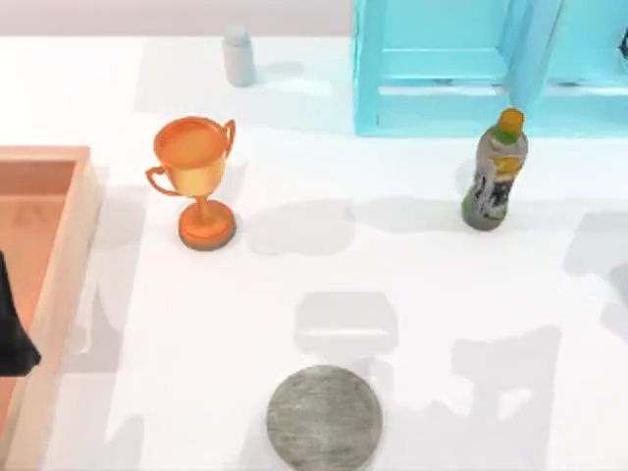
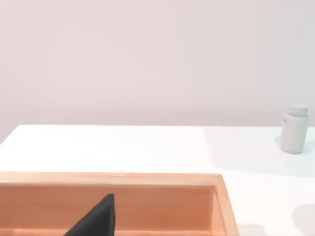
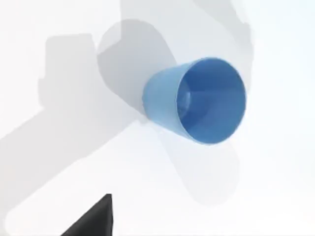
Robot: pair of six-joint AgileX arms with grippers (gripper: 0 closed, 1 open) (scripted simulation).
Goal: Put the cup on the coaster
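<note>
The coaster [image 1: 324,417] lies flat on the white table [image 1: 442,314] at the near edge of the top view, about midway across, with nothing on it. It is a round grey disc with a speckled, stony face.

The cup [image 3: 199,101] shows in the right wrist view: a plain light-blue cup with no handles, standing on the white table, its open mouth turned toward the camera so the darker blue inside is visible. Soft grey shadows fall across the table around it. A dark wedge of the right pincer [image 3: 91,219] pokes into that view, well apart from the cup and touching nothing; I cannot tell how wide it stands.

The left arm sits at the left edge of the top view, a dark shape [image 1: 12,334] above the wooden tray [image 1: 74,245]. In the left wrist view a dark tip of the left pincer [image 2: 96,219] shows against the tray's inner wall; whether it is wide or narrow I cannot tell.

Farther back on the table, an orange two-handled trophy [image 1: 196,177] stands upright just right of the tray. A small white bottle [image 1: 238,56] stands near the far edge. On the right side a drink bottle [image 1: 496,172] with an orange cap stands upright in front of a light-blue rack [image 1: 461,69] at the back.
</note>
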